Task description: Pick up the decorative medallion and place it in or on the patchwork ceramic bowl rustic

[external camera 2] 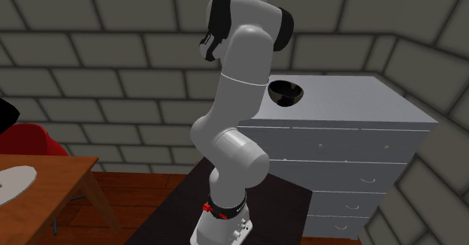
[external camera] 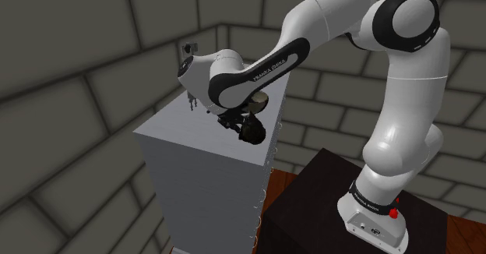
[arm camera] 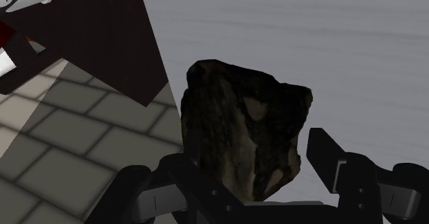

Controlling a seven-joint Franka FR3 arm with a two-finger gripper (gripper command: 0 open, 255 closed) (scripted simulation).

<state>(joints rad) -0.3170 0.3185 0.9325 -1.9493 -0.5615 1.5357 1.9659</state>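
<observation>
One grey dresser [external camera: 187,135] carries the job; both task items are on or over its top. White arm [external camera: 393,112] reaches from the stand up and to the shoulder view's left, with its wrist bent down near the top's edge on the stand side.

Black bowl [external camera 2: 285,93] stands upright on the dresser top. In the second exterior view it's close to the corner nearest the arm.

End effector [external camera: 232,122] is open around the medallion [arm camera: 240,119]. In the wrist view the dark, rough lump sits between the two open fingers, one tucked at its lower edge and the other clear of its side. There's a gap on that second side, so I read it as not yet a grip. Can't tell if the lump is clear of the top.

Key relation: in the shoulder view the medallion sits just right of the end effector. A dark rounded shape peeks from under the forearm just above it; I take that for the bowl. So bowl is near, not touching, almost straight up from the lump in that view.

Medallion's long axis runs out along the fingers, not across them, so it sticks past the fingertips.

Judgement: next move is to close on the medallion, then a short carry to the bowl. It needs enough height for the overhanging end to clear the rim, then release over the middle. Risk: lump pivots in the fingers.
</observation>
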